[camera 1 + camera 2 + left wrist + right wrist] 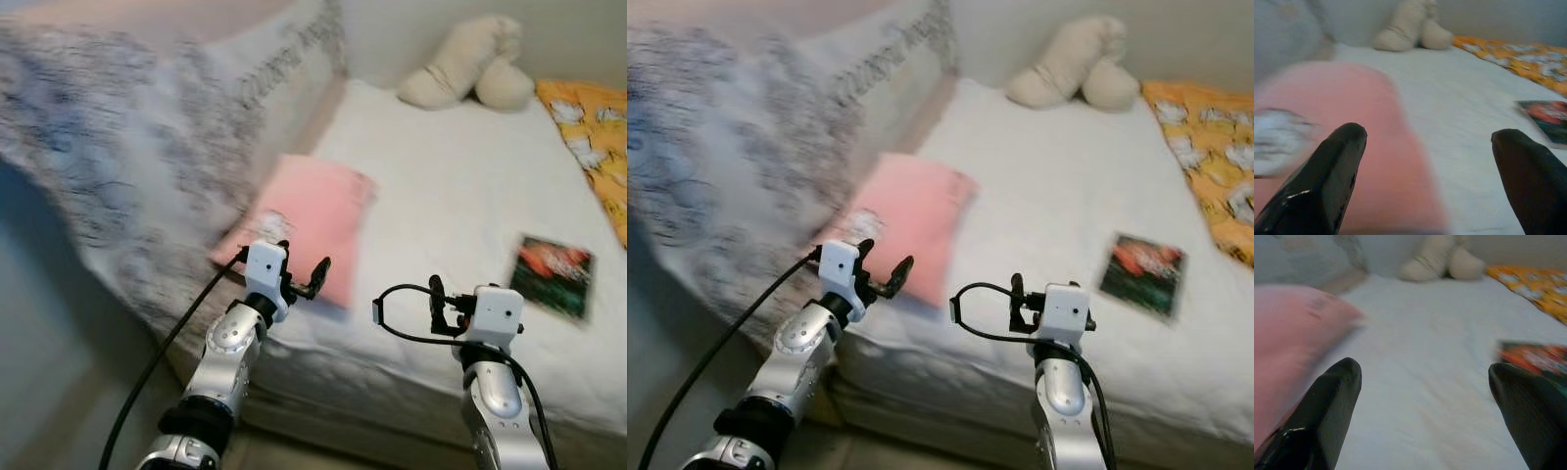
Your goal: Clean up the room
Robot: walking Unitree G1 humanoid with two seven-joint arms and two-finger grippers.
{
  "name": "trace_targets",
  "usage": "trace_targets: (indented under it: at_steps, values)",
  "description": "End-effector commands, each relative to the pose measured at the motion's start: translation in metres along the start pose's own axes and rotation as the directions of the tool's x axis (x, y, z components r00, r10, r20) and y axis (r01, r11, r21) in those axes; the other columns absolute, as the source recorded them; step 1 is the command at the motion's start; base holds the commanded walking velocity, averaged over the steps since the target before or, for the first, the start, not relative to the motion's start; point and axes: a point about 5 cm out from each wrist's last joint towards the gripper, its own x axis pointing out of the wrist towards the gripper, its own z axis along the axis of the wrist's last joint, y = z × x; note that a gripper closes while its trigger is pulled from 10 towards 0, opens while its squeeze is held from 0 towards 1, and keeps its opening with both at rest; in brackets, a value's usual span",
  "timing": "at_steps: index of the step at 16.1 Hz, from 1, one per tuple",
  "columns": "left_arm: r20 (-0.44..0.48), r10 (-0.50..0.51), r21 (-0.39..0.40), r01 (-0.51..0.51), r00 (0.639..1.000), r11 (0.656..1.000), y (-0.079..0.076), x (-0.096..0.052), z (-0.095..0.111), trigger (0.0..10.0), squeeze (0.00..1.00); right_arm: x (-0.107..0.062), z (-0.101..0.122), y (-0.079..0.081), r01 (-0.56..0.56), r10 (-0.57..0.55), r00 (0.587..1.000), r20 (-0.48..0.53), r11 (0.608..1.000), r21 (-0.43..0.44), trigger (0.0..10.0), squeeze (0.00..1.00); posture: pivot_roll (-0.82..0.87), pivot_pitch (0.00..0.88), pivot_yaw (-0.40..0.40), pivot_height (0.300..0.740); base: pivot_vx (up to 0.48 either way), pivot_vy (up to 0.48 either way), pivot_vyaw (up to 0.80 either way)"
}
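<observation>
Left eye view puts two end effectors up front, both raised over the near edge of the bed [431,196]. The left end effector [306,276] hangs just at the near corner of one pink pillow [313,220], and its fingers stand wide apart with nothing between them; the left wrist view confirms the gap, with pink cloth spreading under the left finger [1327,181]. The right end effector [411,305] sits over bare white sheet, well to the right of the pillow, and its fingers are spread wide too, gripping nothing; the right wrist view shows white sheet between the two black fingertips [1332,406].

Counting what lies on the bed: one pink pillow with a pale printed patch near its lower corner, one dark book or magazine [554,276] with a red and orange cover lying flat on the sheet to the right, apart from both end effectors, and one cream stuffed toy [470,64] at the far end against the wall. One orange patterned blanket [593,132] runs along the far right edge.

On the left, a large grey and white patterned duvet [127,127] is heaped high beside the pillow, blurred, and it covers that whole side of the bed. Black cables trail from both wrists.
</observation>
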Motion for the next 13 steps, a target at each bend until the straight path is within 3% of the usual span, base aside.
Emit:
trace_targets:
  at_steps: [1, 8, 10, 12, 13]
  values:
    - [0.008, -0.04, 0.021, 0.04, 0.999, 0.999, -0.005, 0.004, 0.004, 10.0, 0.0, 0.001, 0.0, -0.007, 0.023, -0.023, 1.0, 0.002, 1.0, -0.015, 10.0, 0.0, 0.05, 0.0, 0.038, 0.74, 0.0, -0.439, 0.0]
    - [0.0, -0.057, 0.039, 0.057, 0.998, 0.998, -0.004, 0.009, 0.005, 10.0, 0.0, 0.008, 0.001, 0.001, -0.026, 0.026, 1.0, 0.012, 0.999, -0.044, 10.0, 0.0, 0.05, 0.0, 0.037, 0.74, 0.0, -0.425, 0.0]
    - [-0.05, -0.1, 0.122, 0.106, 0.994, 0.987, -0.013, 0.012, 0.0, 10.0, 0.0, 0.007, -0.002, 0.001, -0.031, 0.031, 1.0, -0.004, 0.999, -0.038, 10.0, 0.0, 0.05, 0.0, 0.033, 0.74, 0.369, -0.171, -0.79]
    - [-0.083, -0.092, 0.126, 0.102, 0.992, 0.987, -0.012, 0.013, -0.003, 10.0, 0.0, 0.005, -0.005, -0.001, -0.024, 0.023, 1.0, -0.014, 0.999, -0.041, 10.0, 0.0, 0.05, 0.0, 0.039, 0.74, 0.0, 0.0, -0.79]
    - [-0.085, -0.046, 0.018, 0.048, 0.995, 0.999, -0.005, 0.014, -0.004, 10.0, 0.0, 0.004, -0.006, 0.0, -0.032, 0.031, 0.999, -0.01, 0.998, -0.06, 10.0, 0.0, 0.04, 0.0, 0.038, 0.74, 0.364, 0.0, -0.79]
